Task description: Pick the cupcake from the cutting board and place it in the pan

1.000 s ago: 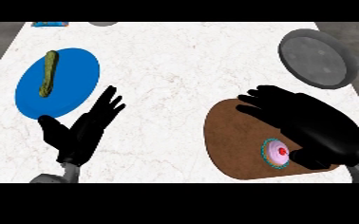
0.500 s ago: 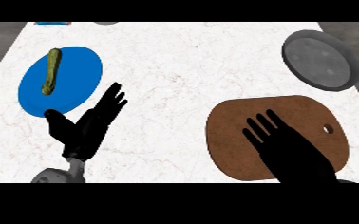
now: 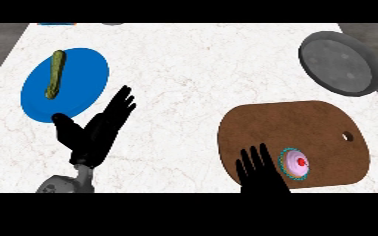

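A cupcake point(image 3: 297, 164) with pink frosting, a red dot on top and a teal wrapper sits on the near part of the brown cutting board point(image 3: 295, 125). My right hand point(image 3: 258, 172) comes in from the lower edge just left of the cupcake, fingers straight, holding nothing. The grey round pan point(image 3: 339, 62) lies at the far right, beyond the board. My left hand point(image 3: 100, 130) rests open at the lower left, fingers pointing up.
A blue plate point(image 3: 77, 80) with a green pickle-like vegetable point(image 3: 55, 74) lies at the left, just beyond my left hand. White marble counter runs between the plate and the board.
My right hand has drawn back toward the lower edge, uncovering the cupcake on the board. The left hand has stayed where it was.
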